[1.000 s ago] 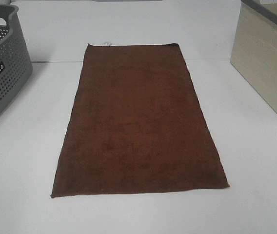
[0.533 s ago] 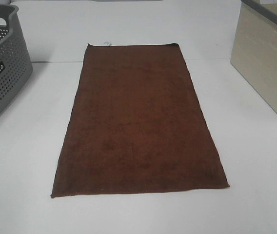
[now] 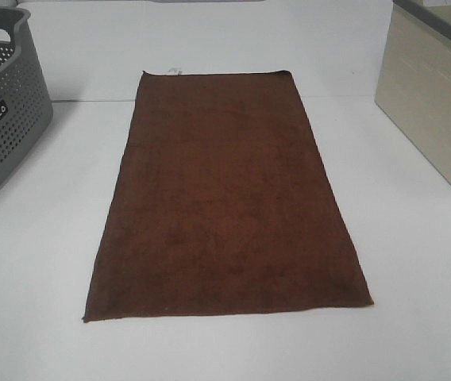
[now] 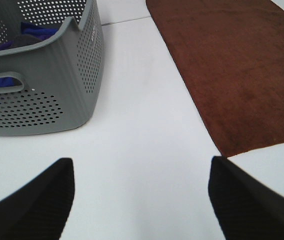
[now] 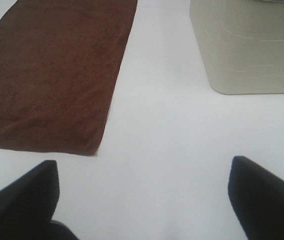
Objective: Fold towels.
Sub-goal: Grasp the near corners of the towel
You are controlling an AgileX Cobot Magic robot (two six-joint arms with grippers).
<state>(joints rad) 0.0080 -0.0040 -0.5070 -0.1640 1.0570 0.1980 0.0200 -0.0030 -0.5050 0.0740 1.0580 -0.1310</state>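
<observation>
A brown towel [image 3: 225,198] lies flat and spread out lengthwise in the middle of the white table [image 3: 416,262]. It also shows in the left wrist view [image 4: 237,65] and in the right wrist view [image 5: 52,70]. Neither gripper appears in the exterior high view. My left gripper [image 4: 142,200] is open and empty above bare table, short of the towel's near left corner. My right gripper [image 5: 142,200] is open and empty above bare table, short of the towel's near right corner.
A grey perforated basket [image 3: 3,111] stands at the left; in the left wrist view [image 4: 42,95] it holds blue cloth [image 4: 32,32]. A beige bin [image 3: 436,103] with a grey rim stands at the right and also shows in the right wrist view [image 5: 247,45].
</observation>
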